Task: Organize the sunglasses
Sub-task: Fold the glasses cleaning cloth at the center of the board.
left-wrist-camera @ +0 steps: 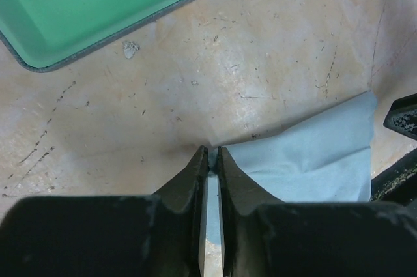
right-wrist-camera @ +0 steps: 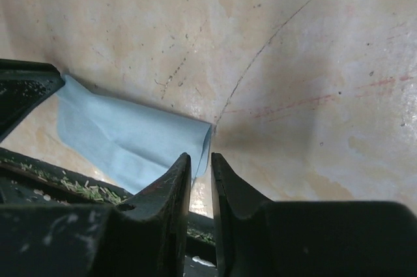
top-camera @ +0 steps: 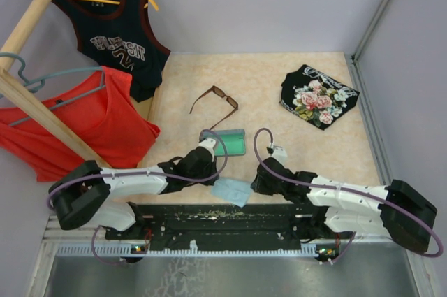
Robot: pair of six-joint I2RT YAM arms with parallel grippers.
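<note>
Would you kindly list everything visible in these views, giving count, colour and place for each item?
sunglasses: one, brown with dark lenses, unfolded, mid-table beyond the case
case: one, green inside, open, just nearer than the sunglasses
cloth: one, light blue, at the near edge between both arms
folded garment: one, black with pink flowers, far right of the table
jersey: one, black with red trim, hanging far left
top: one, red, hanging left, below the jersey
rack: one, pale wood, left side
table: one, beige marbled
left gripper: one, black, pinching the cloth's left corner
right gripper: one, black, closing on the cloth's right corner
</note>
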